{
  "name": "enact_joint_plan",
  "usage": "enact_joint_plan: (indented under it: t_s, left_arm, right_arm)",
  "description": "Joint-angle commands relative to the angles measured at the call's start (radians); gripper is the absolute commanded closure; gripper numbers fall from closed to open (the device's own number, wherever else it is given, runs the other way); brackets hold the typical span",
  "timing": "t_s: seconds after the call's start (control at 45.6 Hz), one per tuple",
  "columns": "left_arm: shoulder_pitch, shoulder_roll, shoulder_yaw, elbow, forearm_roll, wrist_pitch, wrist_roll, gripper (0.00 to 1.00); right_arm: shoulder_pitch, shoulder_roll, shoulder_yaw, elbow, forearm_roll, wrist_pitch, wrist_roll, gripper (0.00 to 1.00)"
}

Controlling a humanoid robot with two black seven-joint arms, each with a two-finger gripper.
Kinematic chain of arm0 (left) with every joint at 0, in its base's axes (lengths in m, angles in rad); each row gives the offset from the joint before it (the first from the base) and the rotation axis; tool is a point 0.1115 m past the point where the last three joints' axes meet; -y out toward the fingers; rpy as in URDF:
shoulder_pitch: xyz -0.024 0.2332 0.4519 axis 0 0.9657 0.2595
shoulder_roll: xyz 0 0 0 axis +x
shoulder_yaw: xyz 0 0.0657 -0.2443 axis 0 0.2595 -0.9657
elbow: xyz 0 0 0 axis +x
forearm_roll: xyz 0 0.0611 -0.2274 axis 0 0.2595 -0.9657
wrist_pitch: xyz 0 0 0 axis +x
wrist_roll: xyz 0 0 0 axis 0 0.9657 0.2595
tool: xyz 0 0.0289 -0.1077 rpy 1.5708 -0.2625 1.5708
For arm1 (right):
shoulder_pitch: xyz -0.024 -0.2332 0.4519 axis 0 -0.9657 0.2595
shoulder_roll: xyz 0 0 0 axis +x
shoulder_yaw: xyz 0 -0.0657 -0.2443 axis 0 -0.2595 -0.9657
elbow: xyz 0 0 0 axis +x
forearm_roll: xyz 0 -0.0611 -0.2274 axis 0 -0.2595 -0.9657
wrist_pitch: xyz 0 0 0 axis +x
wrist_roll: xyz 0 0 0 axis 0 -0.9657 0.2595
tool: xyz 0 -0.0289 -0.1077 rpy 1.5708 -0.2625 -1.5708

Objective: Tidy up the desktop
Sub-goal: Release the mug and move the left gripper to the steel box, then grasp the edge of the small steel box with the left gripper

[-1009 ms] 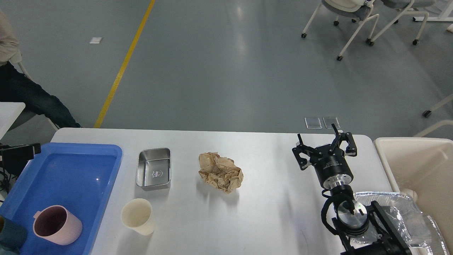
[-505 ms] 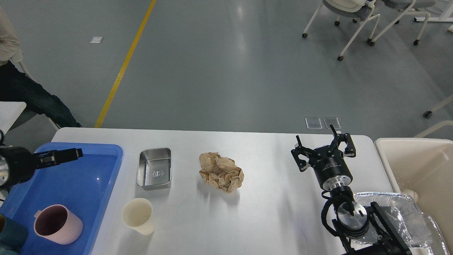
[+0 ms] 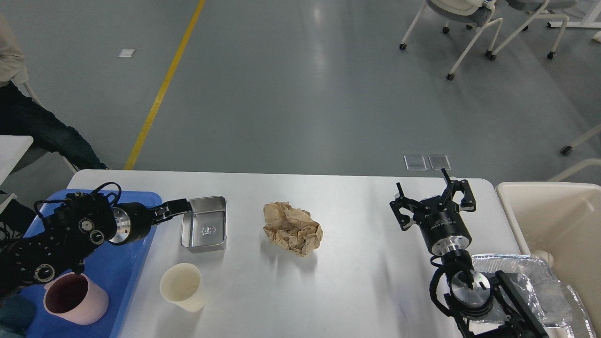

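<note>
Left end effector [image 3: 181,207] newly over desktop [image 3: 357,281] beside steel tin [image 3: 205,230], grip state unclear; right end effector [image 3: 433,193] spread wide.

tin [image 3: 204,230] left of paper wad [image 3: 292,228], cup [image 3: 182,286] in front.

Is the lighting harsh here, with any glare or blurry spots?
Head view: soft overhead light, with a pale streak of glare on the grey floor and sheen on the desktop; crumpled brown paper casts a faint shadow; everything looks sharp, though the dark left end effector hides detail.
</note>
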Motion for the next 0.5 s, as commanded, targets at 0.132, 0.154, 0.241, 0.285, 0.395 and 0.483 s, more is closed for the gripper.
enact_joint_plan:
  t_s: [0.132, 0.154, 0.241, 0.285, 0.395, 0.483]
  left_arm:
    - [0.021, -0.068, 0.044, 0.062, 0.001, 0.079, -0.001, 0.04]
    - [0.021, -0.075, 0.052, 0.067, 0.001, 0.093, -0.001, 0.04]
    - [0.02, -0.094, 0.114, 0.079, -0.001, 0.133, -0.001, 0.04]
    - [0.021, -0.101, 0.139, 0.085, -0.003, 0.145, -0.003, 0.05]
    - [0.021, -0.143, 0.164, 0.142, -0.004, 0.173, -0.01, 0.27]
    - [0.021, -0.169, 0.167, 0.183, -0.004, 0.173, -0.013, 0.36]
  right_arm:
    - [-0.002, -0.004, 0.008, 0.0, 0.0, 0.0, 0.0, 0.0]
    - [-0.002, -0.005, 0.008, 0.0, 0.001, 0.0, 0.0, 0.0]
    - [-0.002, -0.008, 0.008, 0.0, 0.002, 0.0, 0.0, 0.0]
    - [-0.003, -0.013, 0.008, 0.0, 0.002, 0.0, 0.0, 0.0]
    - [-0.008, -0.021, 0.01, 0.0, 0.002, 0.0, 0.0, 0.0]
    - [-0.008, -0.022, 0.011, 0.001, 0.0, 0.0, 0.0, 0.0]
